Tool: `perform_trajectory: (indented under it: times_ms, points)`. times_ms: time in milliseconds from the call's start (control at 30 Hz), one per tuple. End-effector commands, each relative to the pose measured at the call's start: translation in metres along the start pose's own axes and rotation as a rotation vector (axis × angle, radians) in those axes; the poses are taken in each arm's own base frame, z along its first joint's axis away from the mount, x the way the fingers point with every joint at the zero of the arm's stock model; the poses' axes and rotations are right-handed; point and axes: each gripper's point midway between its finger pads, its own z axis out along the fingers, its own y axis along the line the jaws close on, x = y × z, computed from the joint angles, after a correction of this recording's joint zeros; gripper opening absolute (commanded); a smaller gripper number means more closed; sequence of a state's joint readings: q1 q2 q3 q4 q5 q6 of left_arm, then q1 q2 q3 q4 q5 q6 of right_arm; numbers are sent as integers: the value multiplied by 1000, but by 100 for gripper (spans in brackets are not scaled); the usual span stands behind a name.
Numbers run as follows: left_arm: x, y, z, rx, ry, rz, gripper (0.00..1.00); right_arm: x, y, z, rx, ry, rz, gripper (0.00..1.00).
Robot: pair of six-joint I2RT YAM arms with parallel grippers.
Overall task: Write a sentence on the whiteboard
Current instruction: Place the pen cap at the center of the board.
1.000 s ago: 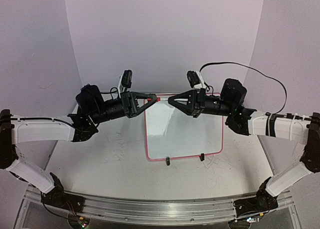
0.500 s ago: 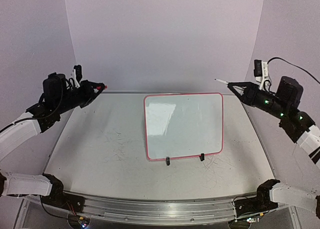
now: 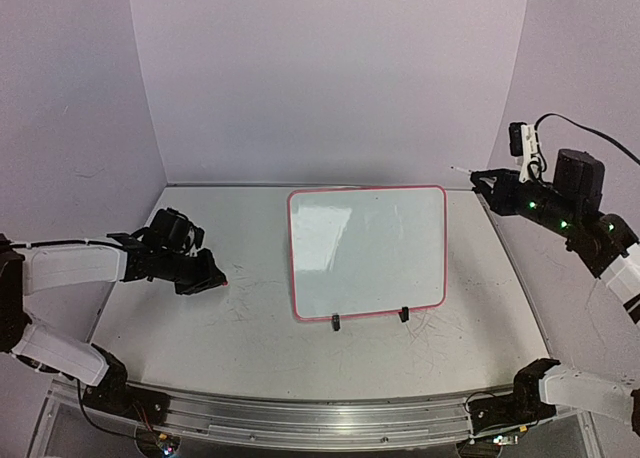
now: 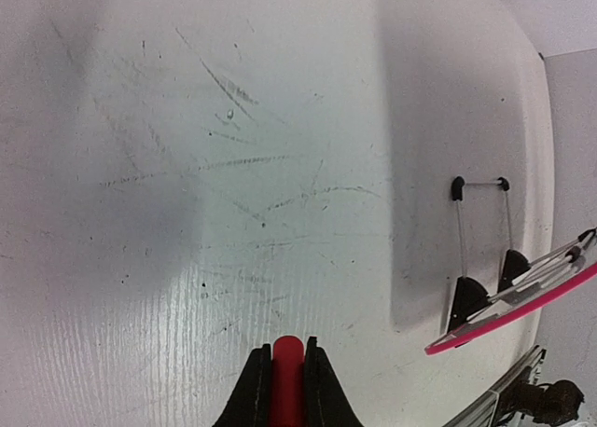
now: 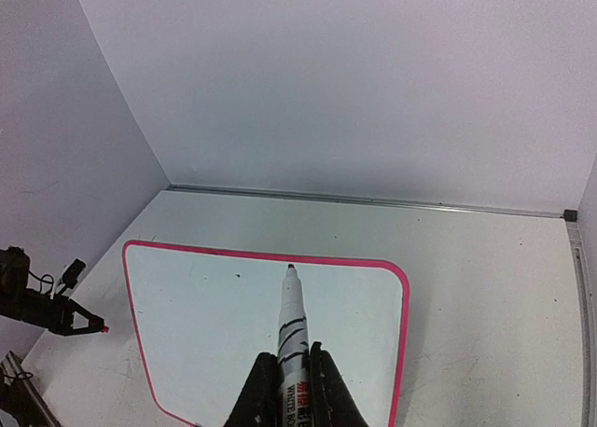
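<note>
The whiteboard (image 3: 367, 253) stands tilted on its black feet at the table's middle, its pink-red rim around a blank glossy face. No sentence shows on it. My left gripper (image 3: 216, 278) is low over the table left of the board, shut on a red marker cap (image 4: 287, 376). The board's edge and feet show in the left wrist view (image 4: 508, 310). My right gripper (image 3: 480, 181) is high at the far right, shut on a white marker (image 5: 293, 320). The marker's bare tip points toward the board (image 5: 205, 324), well above it. The left gripper also shows in the right wrist view (image 5: 91, 326).
The white table (image 3: 230, 318) is scuffed with dark marks. Flat grey walls close off the back and sides. A metal rail (image 3: 320, 418) runs along the near edge by the arm bases.
A second ago both grippers met above the board's top edge. They pulled apart, the cap with the left, the marker with the right. The left then dropped to the table.
</note>
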State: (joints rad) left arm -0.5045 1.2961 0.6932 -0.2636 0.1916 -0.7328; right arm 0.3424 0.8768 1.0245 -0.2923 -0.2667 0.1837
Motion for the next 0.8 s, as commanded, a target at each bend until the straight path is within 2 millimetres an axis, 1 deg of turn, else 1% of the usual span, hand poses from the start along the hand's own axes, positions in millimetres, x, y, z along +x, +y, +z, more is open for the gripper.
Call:
perform_trajectory:
  times_ms: [0,133,200,433,567,767]
  points:
    - [14,12,21,-85,34,27,0,-23,8,-4,-23,-60,-46,0]
    - [28,24,37,-138,85,22,1,-25,10,-7,-35,-73,-49,0]
    - [31,28,39,-153,89,25,2,-25,10,-9,-29,-81,-50,0]
    - [34,35,36,-176,78,30,13,-23,1,-15,16,-101,-26,0]
    - [36,37,34,-175,75,32,16,-30,-9,-21,78,-147,-2,0]
    - [35,38,30,-177,61,32,24,-37,-13,-29,109,-191,-15,0]
